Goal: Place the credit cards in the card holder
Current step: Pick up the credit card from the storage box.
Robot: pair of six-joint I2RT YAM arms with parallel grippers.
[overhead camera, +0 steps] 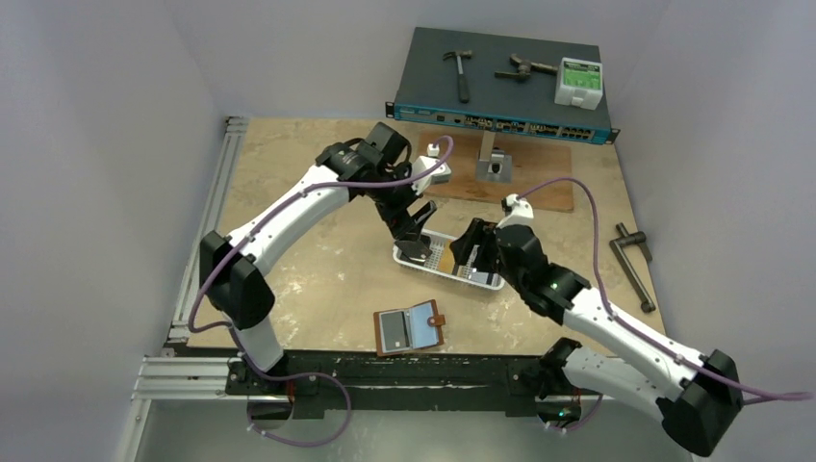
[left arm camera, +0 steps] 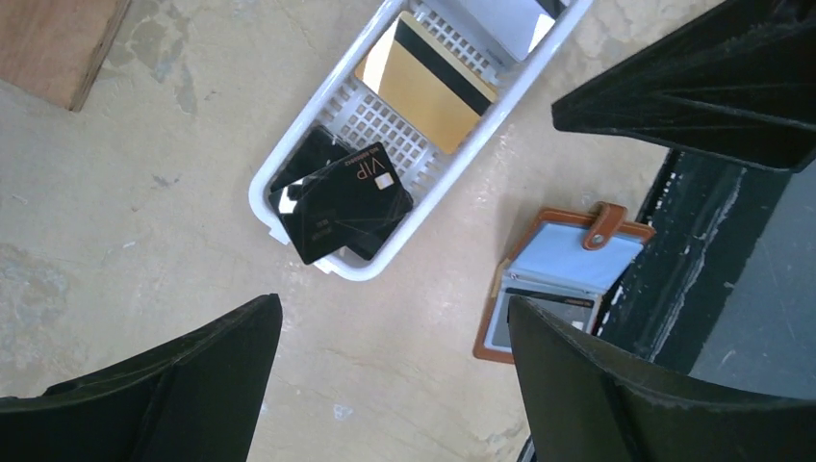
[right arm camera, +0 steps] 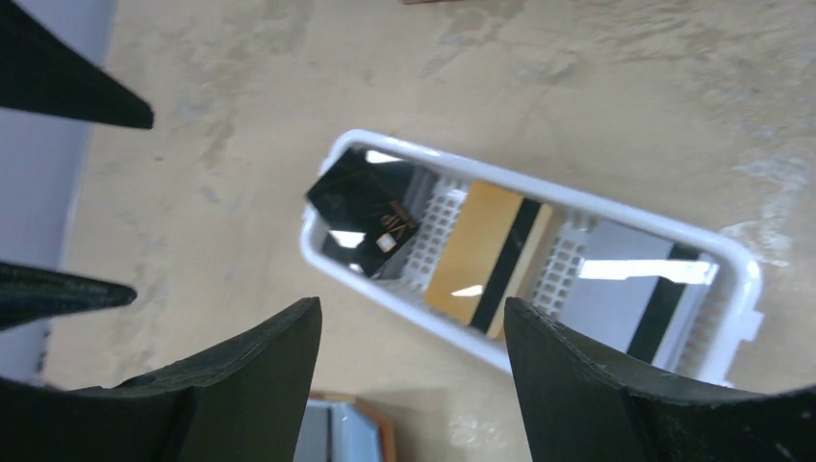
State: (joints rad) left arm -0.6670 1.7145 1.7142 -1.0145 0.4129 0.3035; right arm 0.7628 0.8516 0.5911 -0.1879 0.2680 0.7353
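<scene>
A white slotted tray (left arm camera: 452, 183) lies mid-table and holds the credit cards: overlapping black ones (left arm camera: 342, 202) at one end, a gold card (left arm camera: 428, 82) with a black stripe in the middle, and a grey-white card (right arm camera: 625, 289) at the other end. The card holder (overhead camera: 411, 328), a brown wallet, lies open near the table's front edge, with a card showing in its clear pocket (left arm camera: 539, 308). My left gripper (left arm camera: 395, 303) hangs open over bare table beside the tray's black-card end. My right gripper (right arm camera: 412, 303) stands open above the tray's near rim. Neither holds anything.
A network switch (overhead camera: 500, 82) at the back carries a hammer, other tools and a white-green box. A wooden board (overhead camera: 500, 183) with a metal block lies behind the tray. A metal crank tool (overhead camera: 635, 265) lies at the right. An aluminium rail (overhead camera: 207, 221) lines the left edge.
</scene>
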